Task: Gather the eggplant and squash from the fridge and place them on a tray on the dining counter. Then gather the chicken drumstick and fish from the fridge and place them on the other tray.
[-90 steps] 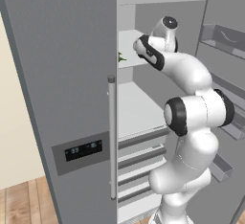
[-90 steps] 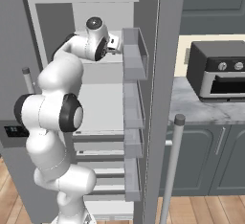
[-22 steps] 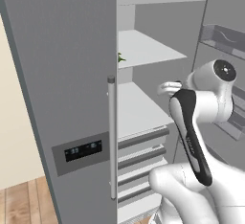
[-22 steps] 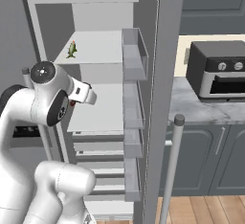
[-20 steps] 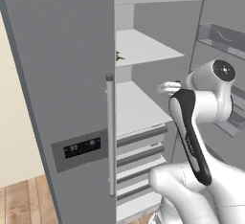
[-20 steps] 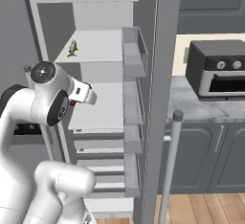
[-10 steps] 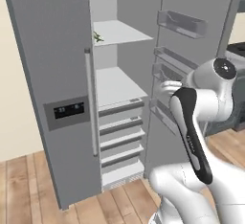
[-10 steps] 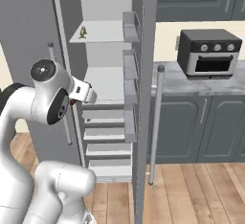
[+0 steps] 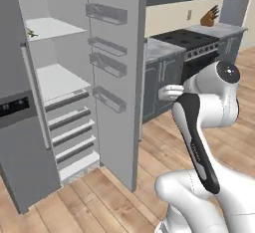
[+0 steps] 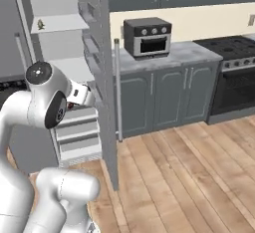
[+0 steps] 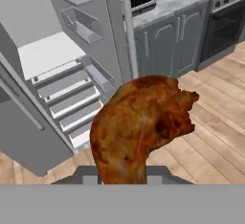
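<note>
A browned chicken drumstick (image 11: 141,122) stands upright between the jaws of my gripper (image 11: 122,176), which is shut on its lower end. The arm is folded close to my body, and the hand (image 9: 168,92) sits out in front of the open fridge (image 9: 60,82). From the right side the hand (image 10: 79,95) shows with a bit of the reddish-brown drumstick (image 10: 70,105) beneath it. A small greenish item (image 9: 31,33) lies on the fridge's upper shelf (image 10: 41,25); I cannot tell what it is. Eggplant, squash, fish and both trays are out of view.
The fridge's right door (image 9: 119,67) hangs wide open with its bins facing me. Grey cabinets carry a toaster oven (image 10: 148,37), and a stove (image 10: 231,72) stands to their right. Wooden floor (image 10: 189,172) stretches open ahead.
The whole picture has swung right, so the base has moved away from the fridge. The arm has pulled back from the upper shelf and stays folded, still holding the drumstick.
</note>
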Robot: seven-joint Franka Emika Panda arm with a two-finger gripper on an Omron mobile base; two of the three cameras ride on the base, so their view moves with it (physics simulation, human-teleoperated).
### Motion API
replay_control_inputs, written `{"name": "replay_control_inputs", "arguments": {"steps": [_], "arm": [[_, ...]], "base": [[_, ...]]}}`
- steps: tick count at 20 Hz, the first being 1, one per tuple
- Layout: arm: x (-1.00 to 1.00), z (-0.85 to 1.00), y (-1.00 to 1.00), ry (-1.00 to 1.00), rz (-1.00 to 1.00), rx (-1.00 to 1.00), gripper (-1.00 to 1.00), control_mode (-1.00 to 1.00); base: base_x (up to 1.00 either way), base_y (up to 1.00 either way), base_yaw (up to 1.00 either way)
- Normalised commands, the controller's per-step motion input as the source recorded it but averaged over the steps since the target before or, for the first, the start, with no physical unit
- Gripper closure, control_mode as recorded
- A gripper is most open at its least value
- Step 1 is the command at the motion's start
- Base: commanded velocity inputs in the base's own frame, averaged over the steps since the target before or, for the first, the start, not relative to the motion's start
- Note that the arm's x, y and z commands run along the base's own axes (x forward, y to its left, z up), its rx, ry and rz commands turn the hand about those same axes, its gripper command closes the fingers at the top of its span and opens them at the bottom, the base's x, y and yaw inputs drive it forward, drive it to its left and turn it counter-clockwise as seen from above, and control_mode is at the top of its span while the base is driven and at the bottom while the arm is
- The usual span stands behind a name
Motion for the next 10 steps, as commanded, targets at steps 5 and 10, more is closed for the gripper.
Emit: {"name": "replay_control_inputs", "arguments": {"steps": [5, 10], "arm": [[0.0, 0.0, 0.0, 0.0, 0.0, 0.0, 1.0, 1.0], [0.0, 0.0, 0.0, 0.0, 0.0, 0.0, 1.0, 1.0]], "base": [[-0.88, 0.0, -0.67], [-0.76, 0.0, -0.65]]}}
